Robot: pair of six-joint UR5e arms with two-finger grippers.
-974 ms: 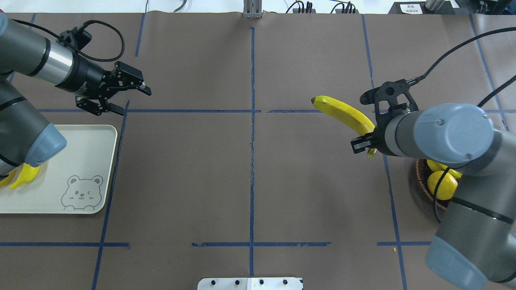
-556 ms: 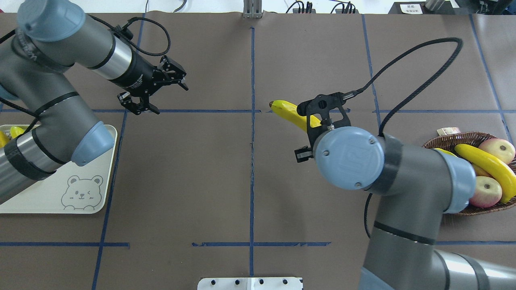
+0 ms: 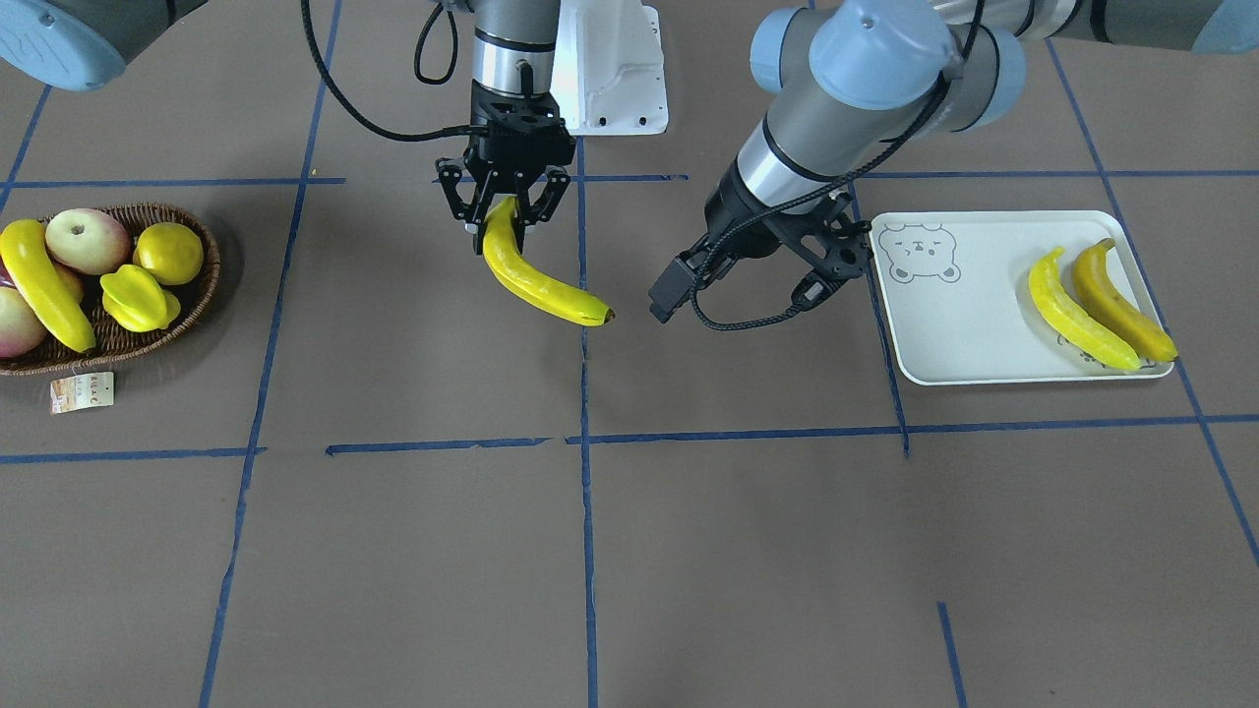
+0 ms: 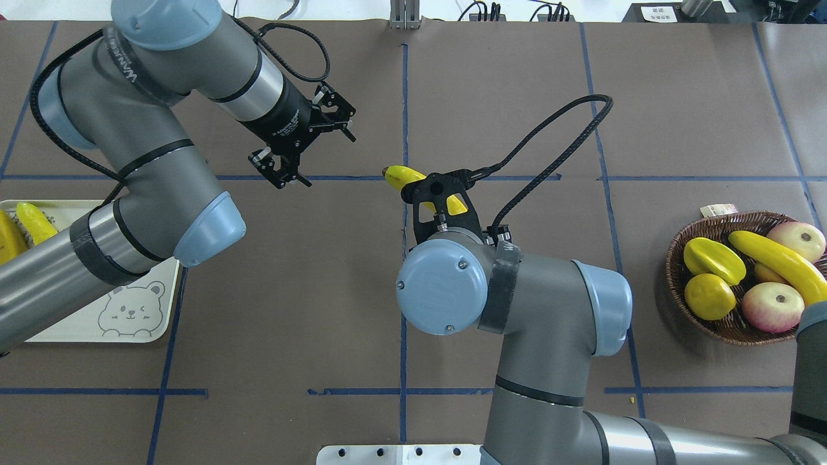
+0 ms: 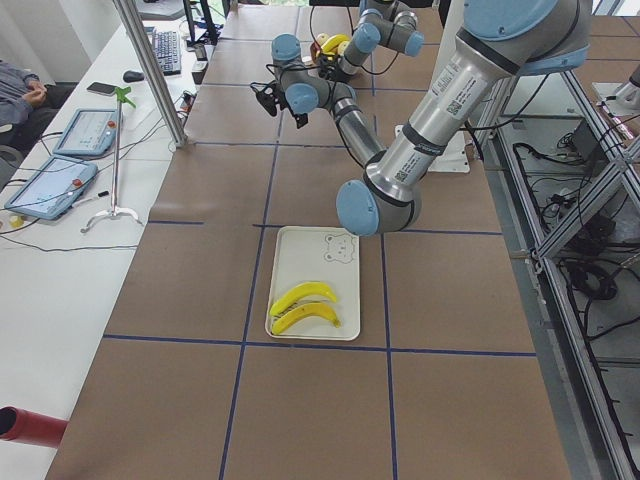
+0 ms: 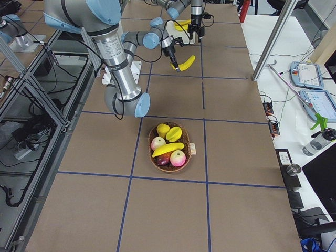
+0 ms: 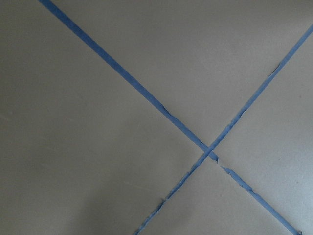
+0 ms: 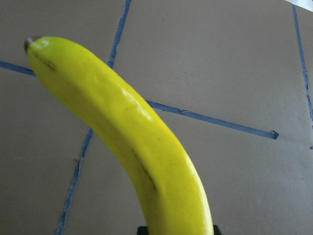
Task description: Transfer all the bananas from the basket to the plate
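My right gripper (image 3: pixel 503 210) is shut on the stem end of a yellow banana (image 3: pixel 538 278) and holds it above the table's middle; it fills the right wrist view (image 8: pixel 132 142) and shows from overhead (image 4: pixel 400 175). My left gripper (image 3: pixel 745 295) is open and empty, just to the banana's plate side, also seen from overhead (image 4: pixel 323 155). Two bananas (image 3: pixel 1077 315) (image 3: pixel 1123 295) lie on the white bear plate (image 3: pixel 964 334). One more banana (image 3: pixel 39 285) lies in the wicker basket (image 3: pixel 202 290).
The basket also holds a starfruit (image 3: pixel 138 295), a lemon (image 3: pixel 169 251) and apples (image 3: pixel 87 239). A paper tag (image 3: pixel 82 391) lies beside it. Blue tape lines cross the brown table (image 7: pixel 210 152). My left arm's elbow hangs over the plate (image 4: pixel 84 320).
My right arm has carried the banana left, from beside the basket to the table's middle. My left gripper, still open, has moved right from near the plate toward the middle.
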